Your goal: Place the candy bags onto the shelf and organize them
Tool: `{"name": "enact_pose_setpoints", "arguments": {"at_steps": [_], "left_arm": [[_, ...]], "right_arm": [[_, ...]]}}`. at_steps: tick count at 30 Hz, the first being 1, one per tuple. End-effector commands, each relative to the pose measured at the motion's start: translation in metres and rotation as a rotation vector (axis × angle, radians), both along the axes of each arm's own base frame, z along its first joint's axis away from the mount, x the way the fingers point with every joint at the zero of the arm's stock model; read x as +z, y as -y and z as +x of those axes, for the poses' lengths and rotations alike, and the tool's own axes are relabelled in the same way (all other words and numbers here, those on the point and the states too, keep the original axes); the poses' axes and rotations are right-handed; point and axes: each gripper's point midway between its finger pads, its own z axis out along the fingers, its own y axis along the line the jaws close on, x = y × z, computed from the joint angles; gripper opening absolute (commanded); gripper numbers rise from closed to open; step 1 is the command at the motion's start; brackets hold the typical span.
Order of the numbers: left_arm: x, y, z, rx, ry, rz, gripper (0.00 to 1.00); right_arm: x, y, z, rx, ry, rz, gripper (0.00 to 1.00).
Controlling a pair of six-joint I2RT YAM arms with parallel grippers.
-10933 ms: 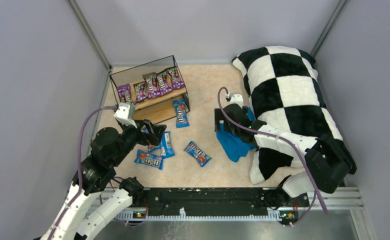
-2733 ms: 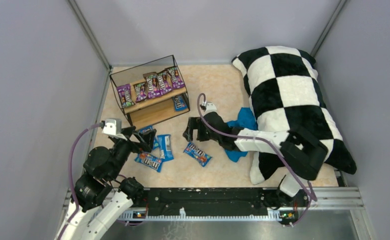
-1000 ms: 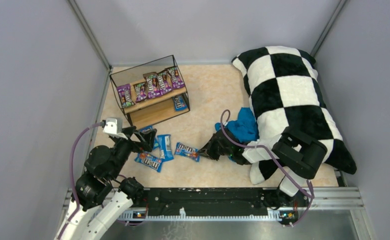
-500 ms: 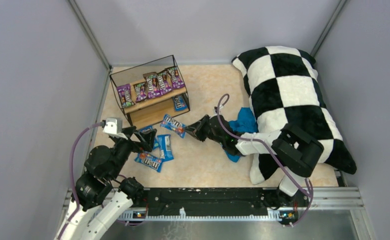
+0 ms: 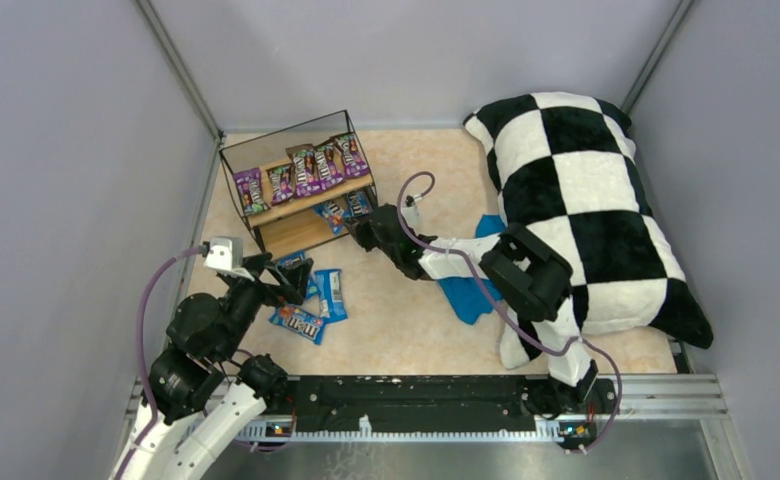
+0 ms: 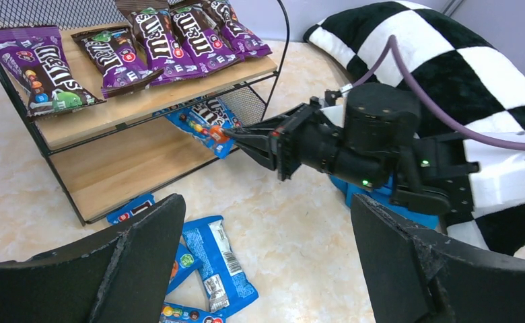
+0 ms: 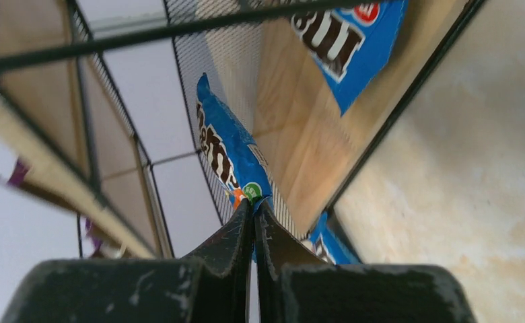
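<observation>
The shelf (image 5: 288,233) stands at the back left, with several purple candy bags (image 5: 307,168) in a row on its upper board (image 6: 105,118). My right gripper (image 5: 356,231) is shut on the end of a blue candy bag (image 5: 334,212), which it holds inside the lower tier over the wooden board (image 7: 300,134). The pinched bag (image 7: 227,153) sticks out past the shut right gripper (image 7: 254,202). Another blue bag (image 7: 344,37) lies on that board. My left gripper (image 6: 266,249) hangs open over three blue bags (image 5: 326,292) on the floor, touching none.
A big black-and-white checkered pillow (image 5: 586,190) fills the right side. A blue cloth (image 5: 474,292) lies against it under the right arm. Grey walls close in on the left, back and right, and the right gripper is at the shelf's open front.
My right gripper has carried the blue bag from the floor up and left into the shelf's lower tier. The left arm has drawn back a little and stayed open.
</observation>
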Motion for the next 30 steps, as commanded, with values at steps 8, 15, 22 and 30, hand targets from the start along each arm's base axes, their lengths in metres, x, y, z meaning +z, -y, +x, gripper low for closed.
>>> {"name": "enact_pose_setpoints", "arguments": {"at_steps": [8,15,22,30], "left_arm": [[0.013,0.000,-0.004,-0.012,0.052,-0.019,0.99],[0.014,-0.001,-0.006,-0.013,0.062,-0.023,0.99],[0.015,-0.002,-0.006,-0.011,0.062,-0.023,0.99],[0.014,-0.002,-0.005,-0.010,0.059,-0.021,0.99]], "right_arm": [[-0.011,-0.018,0.058,-0.314,-0.034,-0.013,0.00],[-0.023,-0.033,0.064,-0.342,-0.054,-0.029,0.00],[-0.040,-0.024,0.064,-0.408,-0.070,-0.123,0.00],[-0.049,-0.025,0.065,-0.411,-0.078,-0.131,0.01]]}}
